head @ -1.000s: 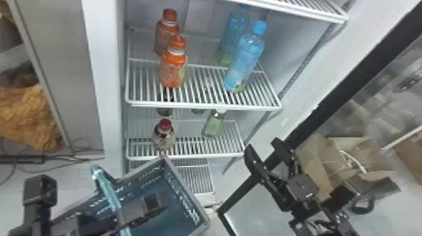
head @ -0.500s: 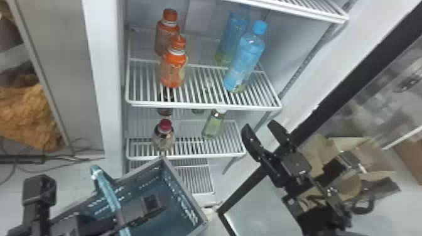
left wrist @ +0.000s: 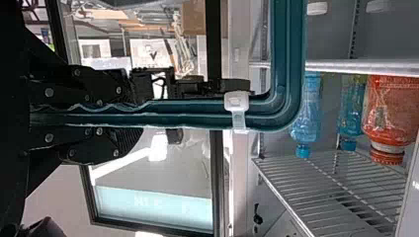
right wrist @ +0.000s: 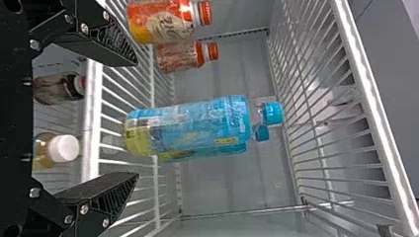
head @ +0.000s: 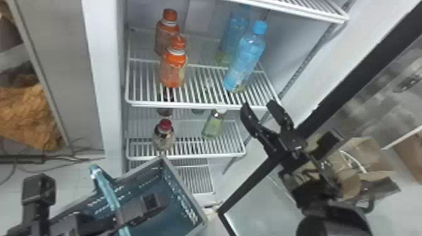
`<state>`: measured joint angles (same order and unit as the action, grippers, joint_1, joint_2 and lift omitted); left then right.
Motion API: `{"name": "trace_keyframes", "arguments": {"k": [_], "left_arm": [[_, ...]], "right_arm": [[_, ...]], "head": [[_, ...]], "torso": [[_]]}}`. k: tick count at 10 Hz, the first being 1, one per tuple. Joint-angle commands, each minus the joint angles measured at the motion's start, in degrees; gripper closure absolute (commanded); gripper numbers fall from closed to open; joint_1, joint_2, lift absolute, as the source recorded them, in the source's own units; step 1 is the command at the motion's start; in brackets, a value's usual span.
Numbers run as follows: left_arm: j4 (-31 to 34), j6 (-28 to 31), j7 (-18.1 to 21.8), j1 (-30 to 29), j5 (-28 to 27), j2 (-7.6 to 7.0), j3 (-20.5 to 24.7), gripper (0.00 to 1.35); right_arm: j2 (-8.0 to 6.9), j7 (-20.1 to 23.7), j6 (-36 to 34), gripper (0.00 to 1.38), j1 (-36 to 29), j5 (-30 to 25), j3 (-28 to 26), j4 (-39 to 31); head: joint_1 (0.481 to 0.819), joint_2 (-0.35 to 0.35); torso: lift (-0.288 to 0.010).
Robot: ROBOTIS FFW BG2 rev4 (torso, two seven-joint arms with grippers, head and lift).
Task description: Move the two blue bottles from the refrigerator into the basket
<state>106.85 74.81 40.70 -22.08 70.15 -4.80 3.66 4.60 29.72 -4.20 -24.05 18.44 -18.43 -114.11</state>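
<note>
Two blue bottles, the front one and the rear one, stand on the upper shelf at its right. My right gripper is open and empty near that shelf's front edge. In the right wrist view the same gripper faces the front blue bottle, which partly covers the other; its fingers stand either side of the bottle's line, short of it. The basket is at the lower left, below the shelves. My left gripper is shut on its teal handle; the left wrist view shows that gripper clamped there.
Two orange-capped bottles stand on the same shelf, left of the blue ones. Below are a dark bottle and a green one. A higher rack hangs above; the fridge's open door and cardboard boxes are at right.
My right gripper has risen in the head view, from beside the lower shelf up to the front edge of the upper shelf, still open. The left arm, basket and bottles have kept their places.
</note>
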Motion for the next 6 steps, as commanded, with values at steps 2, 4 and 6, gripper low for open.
{"name": "trace_keyframes", "arguments": {"k": [2, 4, 6], "left_arm": [[0.0, 0.0, 0.0, 0.0, 0.0, -0.03, 0.0, 1.2], [0.0, 0.0, 0.0, 0.3, 0.0, -0.03, 0.0, 1.2], [0.0, 0.0, 0.0, 0.4, 0.0, -0.03, -0.1, 1.2]], "right_arm": [[0.32, -0.7, -1.1, 0.27, 4.5, -0.8, 1.1, 2.5], [0.5, -2.0, -1.4, 0.27, 7.0, -2.2, 1.7, 3.5], [1.02, -2.5, -2.0, 0.27, 10.3, -2.6, 3.0, 5.9]], "head": [[0.695, -0.35], [0.695, -0.35], [0.695, -0.35]], "torso": [[-0.01], [-0.01], [-0.01]]}}
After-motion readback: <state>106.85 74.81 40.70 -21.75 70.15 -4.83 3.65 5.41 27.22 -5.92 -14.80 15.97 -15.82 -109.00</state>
